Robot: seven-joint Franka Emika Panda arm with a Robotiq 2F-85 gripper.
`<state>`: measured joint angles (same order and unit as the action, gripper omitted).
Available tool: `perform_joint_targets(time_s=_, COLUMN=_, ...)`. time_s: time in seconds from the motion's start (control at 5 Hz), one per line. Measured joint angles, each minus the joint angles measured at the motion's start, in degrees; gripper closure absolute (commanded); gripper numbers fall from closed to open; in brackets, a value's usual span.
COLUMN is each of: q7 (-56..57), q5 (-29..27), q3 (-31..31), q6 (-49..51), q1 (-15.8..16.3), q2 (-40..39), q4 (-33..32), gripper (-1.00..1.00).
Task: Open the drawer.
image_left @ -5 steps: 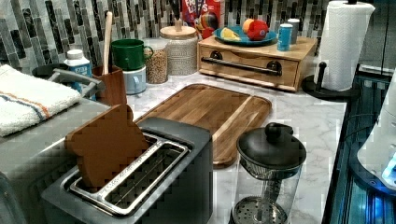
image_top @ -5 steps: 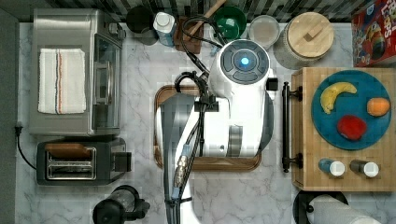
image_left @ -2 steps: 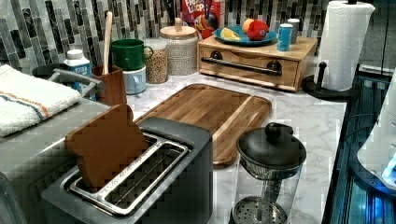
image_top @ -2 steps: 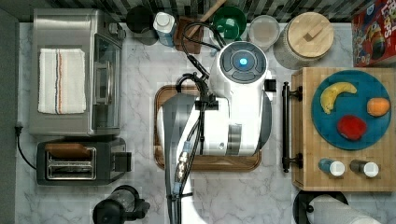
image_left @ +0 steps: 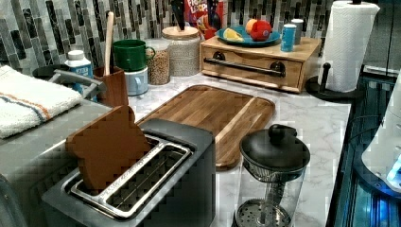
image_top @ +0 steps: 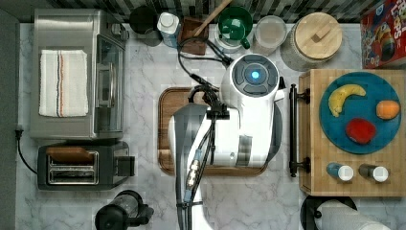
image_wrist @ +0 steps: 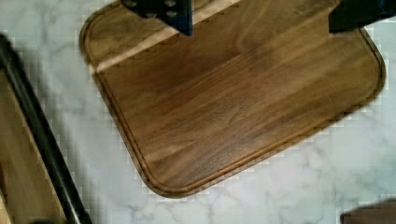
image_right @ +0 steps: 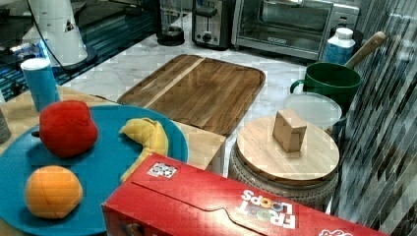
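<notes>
The drawer (image_left: pixel 253 72) is a light bamboo box at the back of the counter, closed, with a long black bar handle (image_left: pixel 246 67) across its front. In the top view the drawer (image_top: pixel 316 143) sits at the top view's right, handle (image_top: pixel 292 129) facing the white arm (image_top: pixel 249 115). The wrist view shows my gripper (image_wrist: pixel 259 25) open, its dark fingers (image_wrist: pixel 163 11) wide apart above a dark wooden tray (image_wrist: pixel 233 116). The handle (image_wrist: pixel 39 140) runs beside that tray, apart from the fingers, with marble between.
A blue plate of toy fruit (image_top: pixel 361 112) and two shakers (image_top: pixel 342 172) sit on the drawer box. A toaster oven (image_top: pixel 72 79), toaster (image_top: pixel 79 165) and glass press (image_top: pixel 119 215) line the top view's left. Jars, a green mug (image_top: pixel 234 21) and a cereal box (image_top: pixel 385 33) stand along the back.
The arm's head has shifted slightly toward the top view's bottom edge. The drawer and everything on the counter stay where they were.
</notes>
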<state>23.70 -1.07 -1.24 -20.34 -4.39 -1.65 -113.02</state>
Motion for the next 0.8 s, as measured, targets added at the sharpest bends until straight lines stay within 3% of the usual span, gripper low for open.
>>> perform_joint_targets(time_s=0.4, q7=18.7, q5=3.3, q3=0.1, q6=-6.4, q1=-3.7, q2=2.7, q4=-7.5, gripper=-1.00)
perform_joint_targets(time_s=0.8, q7=27.8, q5=5.3, q3=3.8, q6=-13.7, q1=-6.3, q2=3.3, q4=-12.0, gripper=-1.00)
